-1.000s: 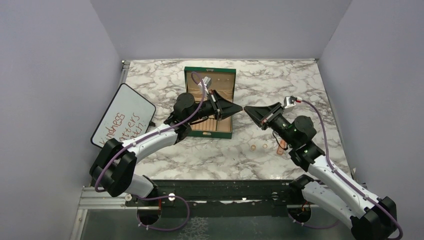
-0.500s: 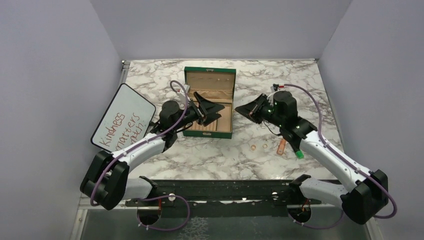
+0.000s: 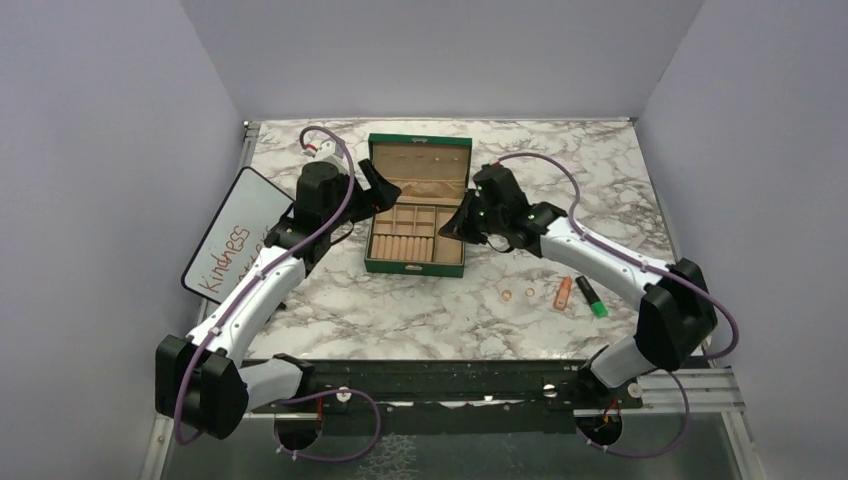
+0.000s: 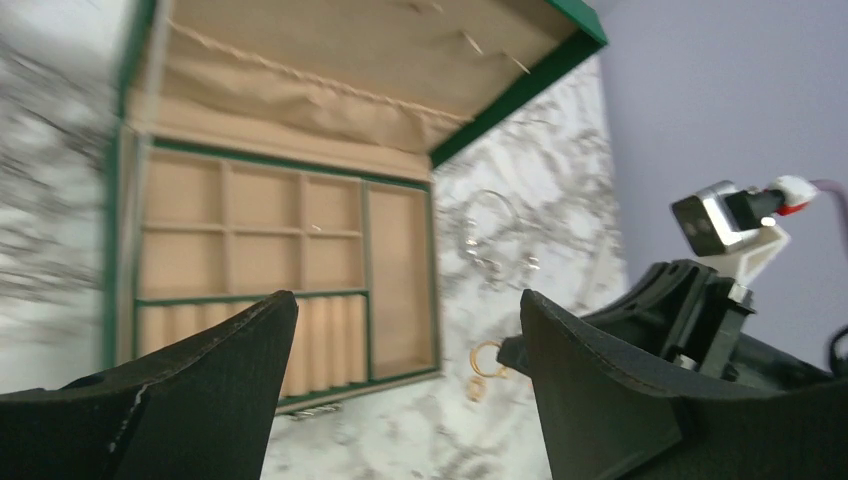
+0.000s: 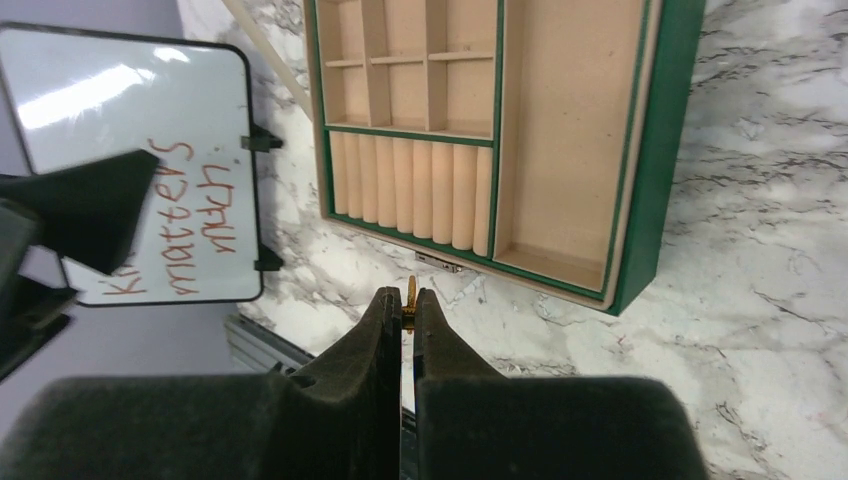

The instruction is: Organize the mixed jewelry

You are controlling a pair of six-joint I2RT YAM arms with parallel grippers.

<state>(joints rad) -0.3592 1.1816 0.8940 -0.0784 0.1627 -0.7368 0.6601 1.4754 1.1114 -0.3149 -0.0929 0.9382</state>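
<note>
Box point(image 3: 415, 268): we see bare compartments; nothing sorted.
Right claw point(image 5: 401, 297): pinching a gold ring point(image 5: 410, 289) (barely showing).
Left claw point(image 4: 408, 302): wide, empty.
Waiting: necklace point(image 4: 489, 264), two rings point(image 3: 507, 295).

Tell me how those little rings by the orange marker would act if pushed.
The rings lie flat on the smooth table, so they'd probably slide, not roll. They look tiny and thin, so likely very light and easily flicked away.

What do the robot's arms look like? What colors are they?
Both arms have smooth white shells with chunky black joints. The left arm and right arm each carry a looping purple cable. The left gripper and right gripper end in black, wedge-shaped jaws.
</note>
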